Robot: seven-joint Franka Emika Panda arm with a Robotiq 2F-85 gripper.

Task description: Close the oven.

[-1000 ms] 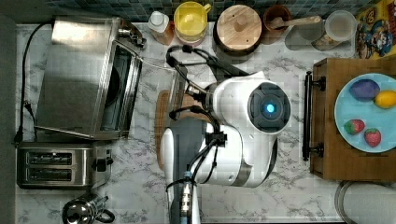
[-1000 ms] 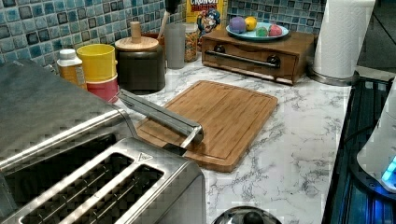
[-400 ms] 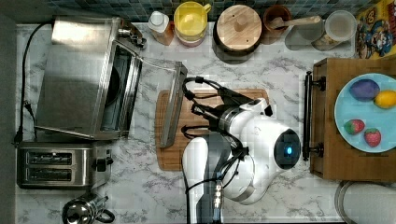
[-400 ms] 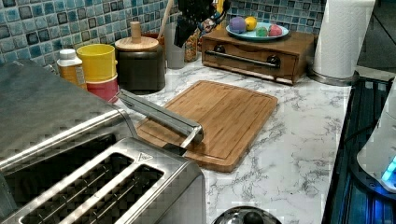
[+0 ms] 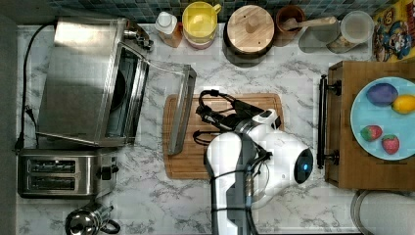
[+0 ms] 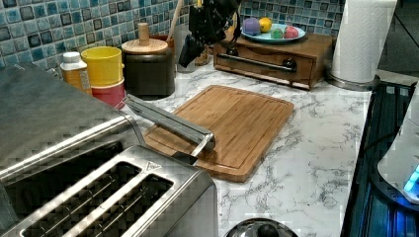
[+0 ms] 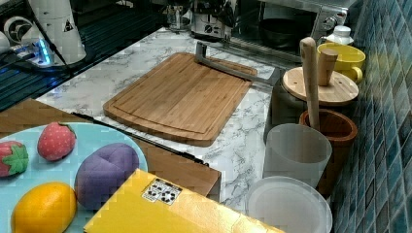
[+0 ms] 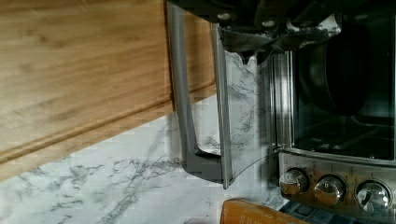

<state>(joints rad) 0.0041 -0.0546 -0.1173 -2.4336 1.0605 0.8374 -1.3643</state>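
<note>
The oven (image 5: 78,81) is a big steel box at the top view's left. Its glass door (image 5: 164,98) hangs open and lies about flat, and the bar handle (image 5: 181,112) reaches over the edge of the wooden cutting board (image 5: 230,142). My gripper (image 5: 208,117) hovers above the board, just to the right of the handle in the top view. In the left view the gripper (image 6: 190,49) hangs high above the far end of the cutting board. The wrist view looks down on the handle (image 8: 180,93), the glass (image 8: 243,121) and the oven's dark inside (image 8: 345,88).
A two-slot toaster (image 5: 63,172) stands beside the oven, with a kettle (image 5: 88,220) near it. Jars, a yellow cup (image 5: 199,22) and a wooden-lidded pot (image 5: 249,29) line the tiled back wall. A wooden box (image 5: 342,161) carries a plate of fruit (image 5: 386,117). A paper towel roll (image 6: 363,39) stands beyond.
The gripper has moved only a little sideways. The gripper has come down into the left view. The door stays open as before.
</note>
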